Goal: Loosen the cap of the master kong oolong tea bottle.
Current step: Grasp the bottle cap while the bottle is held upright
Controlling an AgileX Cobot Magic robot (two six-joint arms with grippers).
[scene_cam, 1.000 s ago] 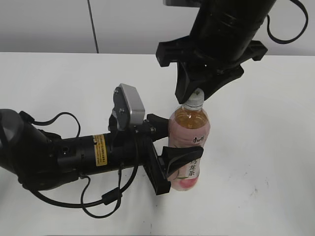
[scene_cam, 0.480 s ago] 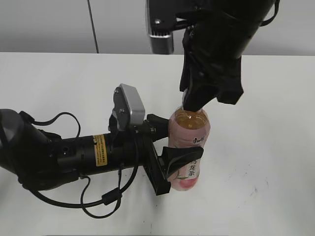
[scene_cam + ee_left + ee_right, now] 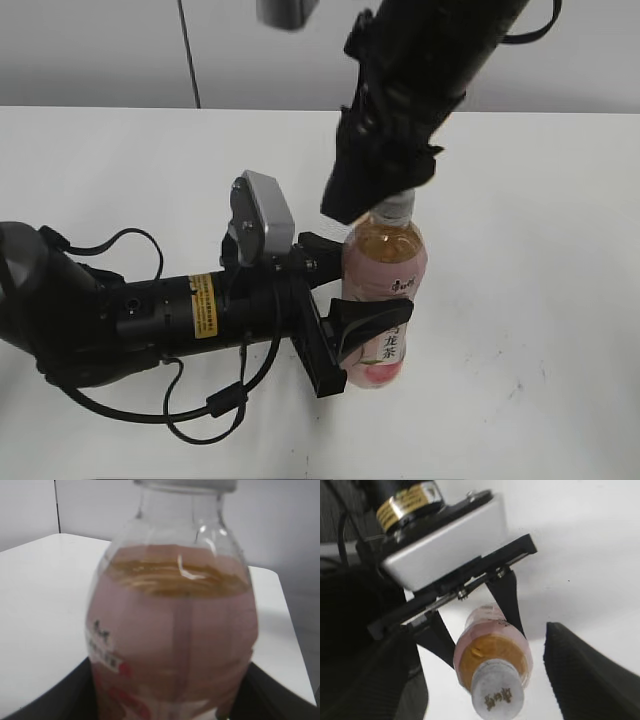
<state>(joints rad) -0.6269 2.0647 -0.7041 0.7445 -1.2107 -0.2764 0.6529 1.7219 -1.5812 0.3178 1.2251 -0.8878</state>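
The master kong oolong tea bottle (image 3: 385,265) stands upright on the white table, amber tea above a pink label. My left gripper (image 3: 340,285) is shut on its body from the left; in the left wrist view the bottle (image 3: 175,630) fills the frame between the dark jaws (image 3: 170,705). The white cap (image 3: 398,207) sits on the neck, its lower rim showing at the top of the left wrist view (image 3: 185,484). My right gripper (image 3: 375,195) hangs over the cap. In the right wrist view its fingers (image 3: 490,680) stand apart on both sides of the cap (image 3: 497,692), not touching it.
The white table (image 3: 540,300) runs under both arms, with a grey wall behind. The left arm's black body and cables (image 3: 130,320) lie across the left front. The left wrist camera housing (image 3: 445,540) shows to the left of the bottle.
The right wrist has turned over the cap and swung left; its camera housing has moved to the upper left. The bottle and left gripper have not moved.
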